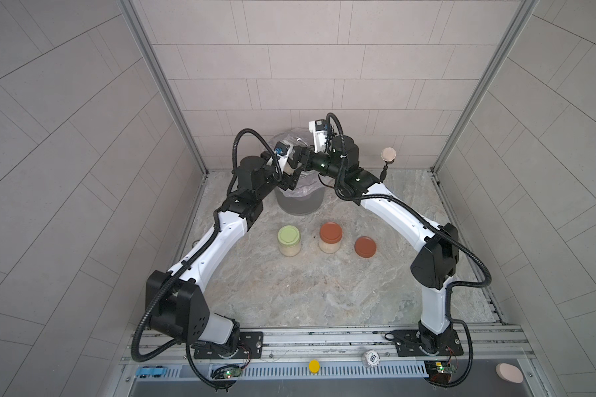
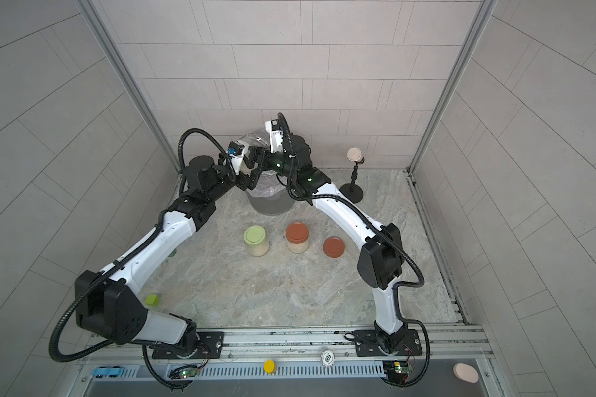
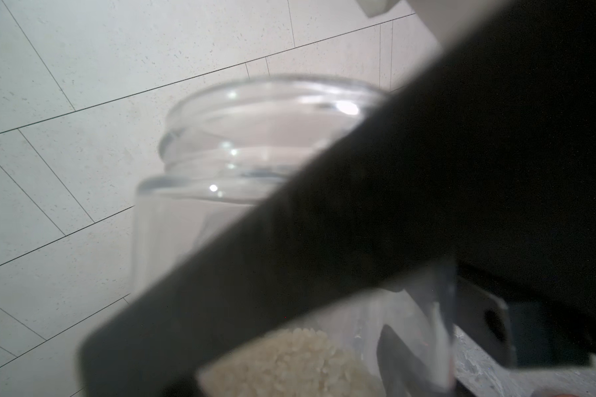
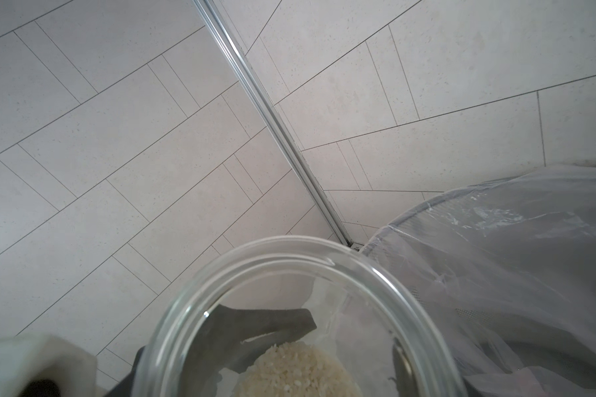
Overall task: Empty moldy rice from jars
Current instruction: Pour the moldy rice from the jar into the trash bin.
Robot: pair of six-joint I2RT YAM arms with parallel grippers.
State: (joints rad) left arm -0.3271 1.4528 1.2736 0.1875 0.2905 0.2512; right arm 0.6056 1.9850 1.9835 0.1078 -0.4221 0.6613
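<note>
Rice (image 4: 296,373) low in open jar (image 4: 300,319), jar up at bin (image 1: 300,202) | my left gripper (image 1: 290,173) clamped on jar | my right gripper (image 1: 300,160) at jar, can't tell if closed | I'd get mouth well over bin before tipping, tilt slow, tap out clumps

I am seeing a lined grey bin (image 1: 300,204) sitting at the back of the marbled worktop (image 1: 307,292), with a beige-topped black stand (image 1: 388,154) standing off to its right.

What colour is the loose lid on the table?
Rust-red; the lid shows best in a top view.
</note>
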